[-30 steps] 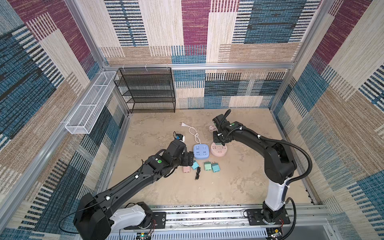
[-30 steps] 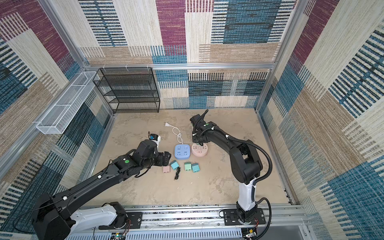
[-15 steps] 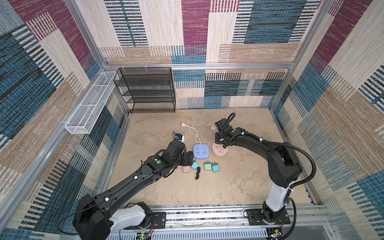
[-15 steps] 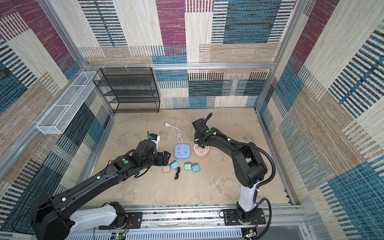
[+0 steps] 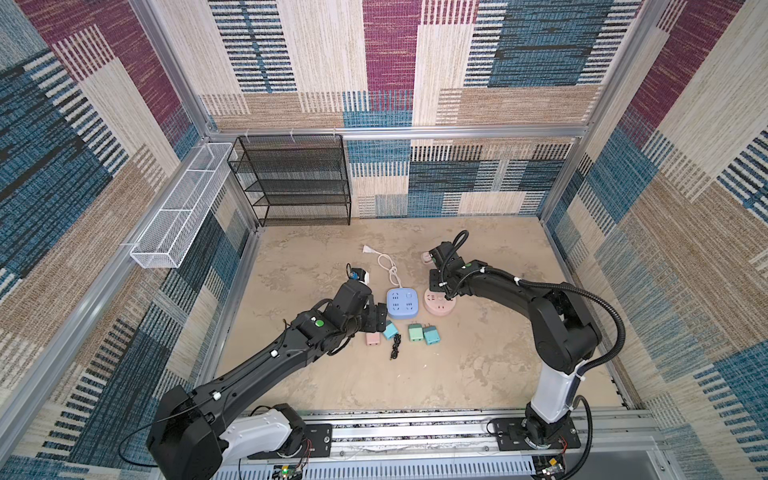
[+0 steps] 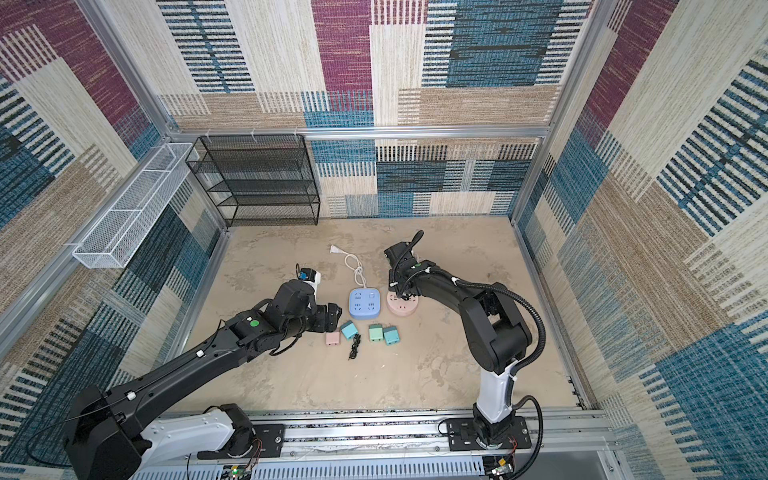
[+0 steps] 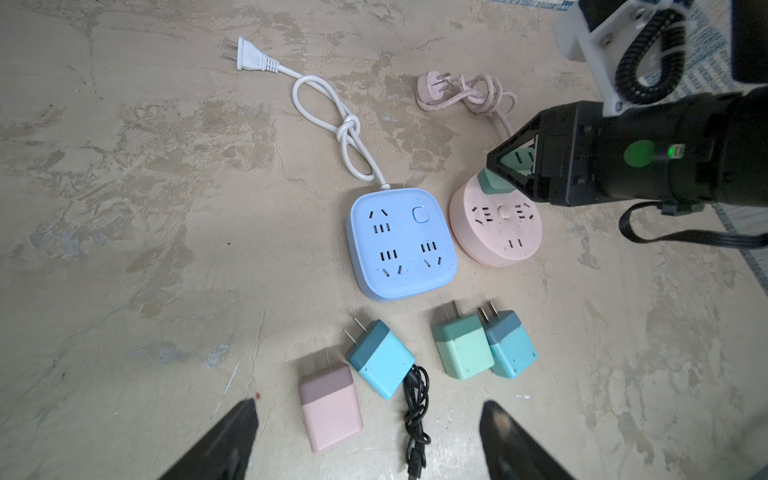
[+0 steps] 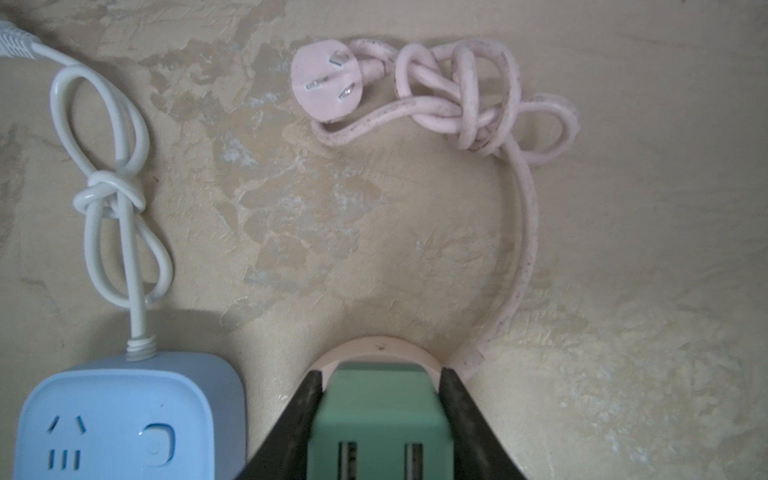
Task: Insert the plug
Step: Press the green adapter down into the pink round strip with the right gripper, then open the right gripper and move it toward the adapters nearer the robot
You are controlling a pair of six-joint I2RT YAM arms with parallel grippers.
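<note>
My right gripper [image 8: 380, 374] is shut on a green plug [image 8: 380, 411], its USB ports facing the camera. In the left wrist view the green plug [image 7: 492, 185] stands on the far edge of the round pink socket [image 7: 498, 232]; its prongs are hidden. In both top views the right gripper [image 5: 449, 296] [image 6: 402, 296] points down onto the pink socket [image 5: 438, 305]. My left gripper [image 7: 369, 409] is open, hovering well above a loose pink plug [image 7: 330, 405] and a black cable [image 7: 415, 415].
A blue square socket [image 7: 401, 243] lies left of the pink one, its white cord [image 7: 345, 129] knotted behind. Three more loose plugs, blue [image 7: 382, 359], green [image 7: 461, 351] and blue [image 7: 511, 349], lie in front. A black wire shelf [image 5: 291, 183] and a white basket [image 5: 178, 212] stand at the back left.
My right gripper has come forward and down with the green plug onto the pink socket. The left arm has stayed almost still, jaws wide.
</note>
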